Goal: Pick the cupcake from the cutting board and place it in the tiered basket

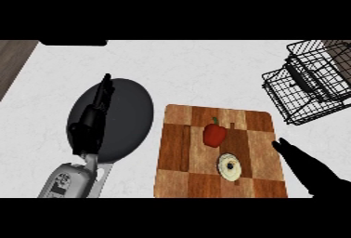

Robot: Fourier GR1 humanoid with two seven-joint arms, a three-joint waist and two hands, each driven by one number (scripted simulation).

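We are hovering our empty, straight-fingered right hand (310,169) beside the cupcake (230,167), well clear of the pepper (214,134) farther back.

The tiered basket (312,86) and right hand (312,172) are seemingly cut off at the right edge.

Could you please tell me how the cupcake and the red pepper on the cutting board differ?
The cupcake is pale cream with a dark centre; the red pepper is red with a green stem. The cupcake lies nearer the robot, the pepper farther back. Both rest on the cutting board, untouched, the right hand open beside it.
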